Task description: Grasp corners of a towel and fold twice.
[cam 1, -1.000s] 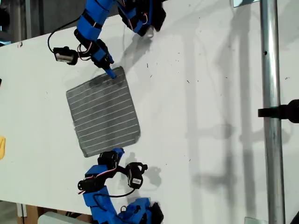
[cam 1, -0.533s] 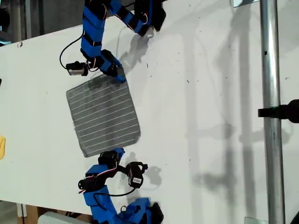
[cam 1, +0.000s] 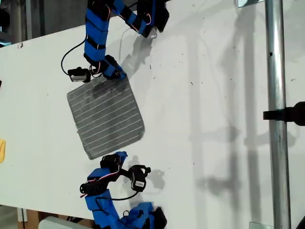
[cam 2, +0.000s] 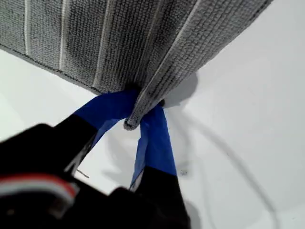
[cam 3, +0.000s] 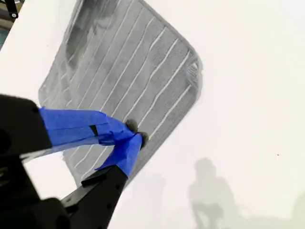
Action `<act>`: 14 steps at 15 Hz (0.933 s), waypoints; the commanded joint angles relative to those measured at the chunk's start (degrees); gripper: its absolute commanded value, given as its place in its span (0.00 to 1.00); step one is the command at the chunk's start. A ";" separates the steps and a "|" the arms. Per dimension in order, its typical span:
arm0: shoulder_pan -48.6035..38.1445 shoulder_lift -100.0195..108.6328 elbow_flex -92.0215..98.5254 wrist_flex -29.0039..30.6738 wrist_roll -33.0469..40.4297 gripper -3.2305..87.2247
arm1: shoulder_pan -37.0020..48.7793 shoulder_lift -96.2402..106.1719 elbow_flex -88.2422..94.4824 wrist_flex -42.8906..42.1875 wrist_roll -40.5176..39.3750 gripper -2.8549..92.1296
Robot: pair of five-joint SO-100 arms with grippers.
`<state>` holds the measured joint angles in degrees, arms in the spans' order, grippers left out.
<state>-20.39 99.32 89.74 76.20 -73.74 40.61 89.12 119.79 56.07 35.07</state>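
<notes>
1. First wrist view: my first gripper is seen with its blue-taped jaws closed on one of the corners of the towel. The grey striped cloth is pinched between them and bunched into a fold at the tips.
2. Second wrist view: my second gripper is shown with its blue jaws drawn together, tips meeting at one edge of the towel. No fabric is caught between them. The cloth is spread flat beyond the tips, and a small tag is visible near a rounded corner.
3. In the exterior view, the towel is laid out as a tilted rectangle on the white desk, about 9 o'clock from the picture's centre.
4. In that view, the pinched corner is at the cloth's 12 o'clock point, where the first arm reaches down from the picture's 12 o'clock edge.
5. The second arm is seen in that view coming up from the 6 o'clock edge, its jaws at the towel's 6 o'clock edge.
6. A small yellow object is found at the exterior view's 9 o'clock edge, well apart from the towel.
7. A metal pole is seen running upright near the exterior view's 3 o'clock side.
</notes>
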 commanded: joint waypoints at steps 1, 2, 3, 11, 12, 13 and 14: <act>0.70 0.26 -2.64 0.53 3.69 0.20 | -1.85 1.23 -2.81 -0.09 1.05 0.03; 0.97 -0.18 -3.96 0.18 7.65 0.31 | -2.55 1.85 -2.90 0.00 1.49 0.03; 0.88 -0.70 -4.66 -1.32 12.30 0.35 | -3.16 2.20 -2.81 0.00 2.02 0.03; -0.26 -38.67 -29.09 2.37 19.25 0.35 | -5.10 4.22 -2.64 0.18 3.87 0.03; 0.00 -40.96 -30.50 3.08 18.11 0.36 | -5.19 4.57 -2.55 0.35 3.96 0.03; 0.62 -41.40 -30.50 2.99 17.49 0.35 | -5.19 4.92 -2.46 0.35 3.96 0.03; 1.32 -41.66 -30.50 2.99 16.35 0.35 | -5.19 5.27 -2.46 0.44 3.96 0.03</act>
<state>-20.39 56.69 62.58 78.31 -55.81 36.21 90.79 119.88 56.60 38.50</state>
